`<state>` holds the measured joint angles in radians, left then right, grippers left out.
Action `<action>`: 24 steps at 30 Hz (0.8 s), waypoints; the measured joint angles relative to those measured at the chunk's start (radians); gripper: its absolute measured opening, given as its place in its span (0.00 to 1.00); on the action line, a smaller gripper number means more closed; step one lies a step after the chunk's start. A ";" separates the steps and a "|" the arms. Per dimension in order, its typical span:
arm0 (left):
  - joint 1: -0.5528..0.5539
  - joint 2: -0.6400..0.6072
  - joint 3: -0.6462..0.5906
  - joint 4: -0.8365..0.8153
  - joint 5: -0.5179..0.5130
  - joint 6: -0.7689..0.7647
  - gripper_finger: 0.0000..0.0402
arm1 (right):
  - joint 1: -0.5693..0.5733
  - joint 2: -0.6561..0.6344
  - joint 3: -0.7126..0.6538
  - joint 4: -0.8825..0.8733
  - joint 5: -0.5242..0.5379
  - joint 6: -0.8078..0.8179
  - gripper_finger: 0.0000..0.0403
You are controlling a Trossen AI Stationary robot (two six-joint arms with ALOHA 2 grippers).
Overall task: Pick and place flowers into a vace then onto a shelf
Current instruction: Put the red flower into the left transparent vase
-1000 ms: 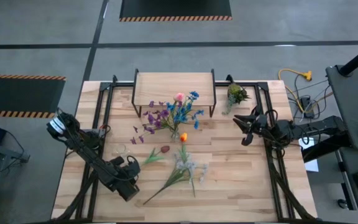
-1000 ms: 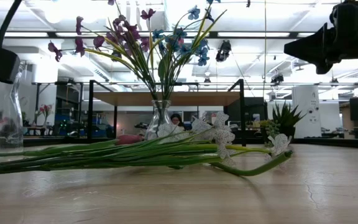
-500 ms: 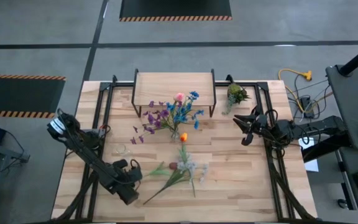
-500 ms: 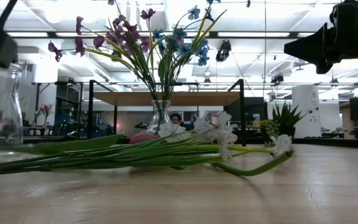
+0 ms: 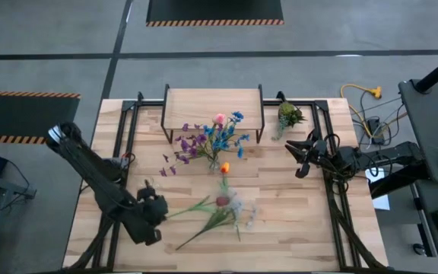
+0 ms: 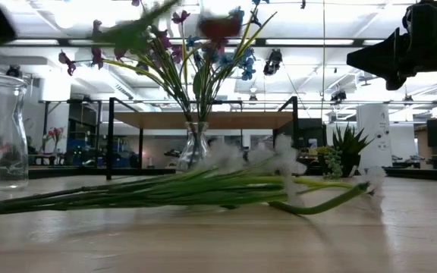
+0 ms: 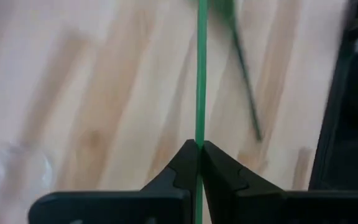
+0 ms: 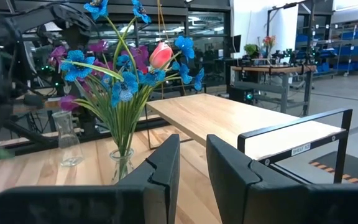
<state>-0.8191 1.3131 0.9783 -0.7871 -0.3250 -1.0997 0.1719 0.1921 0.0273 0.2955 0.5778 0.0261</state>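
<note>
L gripper (image 7: 198, 147) pinches red flower's stem (image 7: 200, 74), lifted off table.

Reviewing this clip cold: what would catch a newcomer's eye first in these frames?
The clear glass vase of purple, blue and pink flowers stands mid-table, just in front of the low light-wood shelf on black legs. Near the front left, the left gripper is shut on the thin green stem of a dark red-headed flower, lifted above the loose whitish flowers lying on the wooden tabletop. The right gripper waits at the right edge.

Pale matt wooden table (image 5: 295, 221)
</note>
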 joint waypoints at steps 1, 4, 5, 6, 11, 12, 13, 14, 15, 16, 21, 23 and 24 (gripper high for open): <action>-0.004 -0.022 -0.002 0.016 -0.053 0.032 0.00 | 0.000 0.000 0.000 0.000 0.000 0.000 0.18; -0.007 -0.070 -0.013 0.098 -0.166 0.161 0.00 | 0.000 0.000 0.000 0.000 0.000 0.000 0.18; -0.007 -0.082 -0.015 0.131 -0.190 0.209 0.00 | 0.000 0.000 0.000 0.000 -0.001 0.000 0.18; -0.007 -0.092 -0.019 0.158 -0.215 0.253 0.00 | 0.000 0.000 0.000 0.000 0.000 0.000 0.18; -0.011 -0.120 -0.021 0.243 -0.348 0.434 0.00 | 0.000 0.000 0.000 0.000 0.000 0.000 0.18; -0.012 -0.125 -0.021 0.252 -0.379 0.460 0.00 | 0.000 0.000 0.000 0.000 0.000 0.000 0.18; -0.015 -0.131 -0.023 0.261 -0.409 0.480 0.00 | 0.000 0.000 0.000 0.000 0.000 0.000 0.18; -0.017 -0.140 -0.029 0.272 -0.437 0.502 0.00 | 0.000 0.000 0.000 0.000 0.000 0.000 0.18; -0.019 -0.148 -0.037 0.283 -0.465 0.524 0.00 | 0.000 0.000 0.000 0.000 0.000 0.000 0.18; -0.020 -0.157 -0.048 0.300 -0.485 0.550 0.00 | 0.000 0.000 0.000 0.000 0.000 0.000 0.18; -0.017 -0.219 -0.168 0.637 -0.529 0.825 0.00 | 0.000 0.000 0.000 0.000 0.000 0.000 0.18; -0.016 -0.255 -0.249 0.859 -0.483 1.004 0.00 | 0.000 0.000 -0.001 0.001 0.000 0.000 0.18; -0.016 -0.277 -0.294 0.973 -0.442 1.083 0.00 | 0.000 0.000 -0.001 0.001 0.000 0.000 0.18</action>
<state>-0.8352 1.0365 0.6842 0.1861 -0.7668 -0.0164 0.1719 0.1921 0.0265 0.2963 0.5774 0.0261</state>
